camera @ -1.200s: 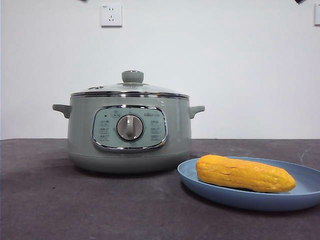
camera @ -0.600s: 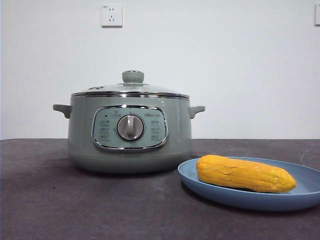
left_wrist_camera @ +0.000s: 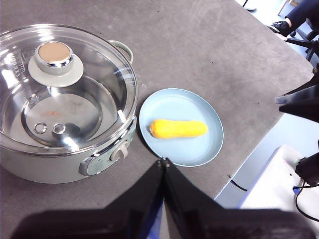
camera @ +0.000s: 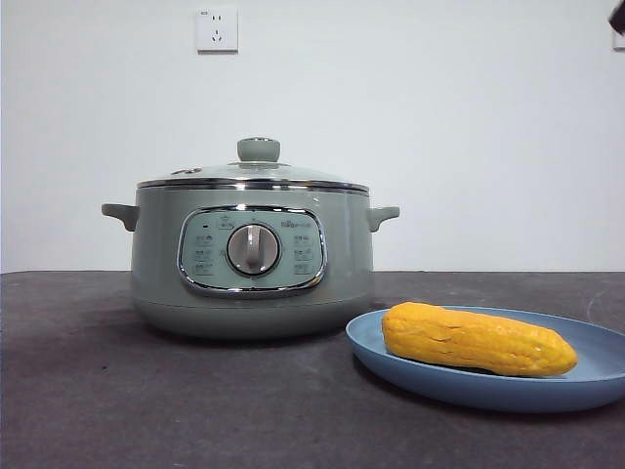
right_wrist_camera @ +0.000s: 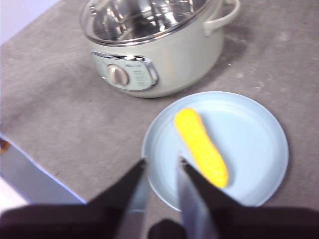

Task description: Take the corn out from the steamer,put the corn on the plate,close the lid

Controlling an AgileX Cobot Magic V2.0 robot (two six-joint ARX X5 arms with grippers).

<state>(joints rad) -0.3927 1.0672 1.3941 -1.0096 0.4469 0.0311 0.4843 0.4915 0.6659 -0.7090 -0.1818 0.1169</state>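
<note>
The pale green steamer (camera: 156, 264) stands left of centre with its glass lid (camera: 259, 172) seated on the rim, knob upright. To its right, the corn (camera: 474, 340) lies flat on the light-blue plate (camera: 596, 376). In the left wrist view the lid (left_wrist_camera: 89, 99), corn (left_wrist_camera: 178, 128) and plate (left_wrist_camera: 174, 104) lie below my left gripper (left_wrist_camera: 163, 162), which is high up, shut and empty. My right gripper (right_wrist_camera: 162, 160) is nearly shut and closing above the plate (right_wrist_camera: 254, 129) near its rim, beside the corn (right_wrist_camera: 202, 147), holding nothing.
A white wall socket (camera: 217, 29) sits on the wall behind. A black arm tip (camera: 616, 15) shows at the top right corner. The dark table's edge (left_wrist_camera: 259, 149) runs close beyond the plate.
A black arm tip has come into the front view's top right corner. Steamer, lid, corn and plate have not moved.
</note>
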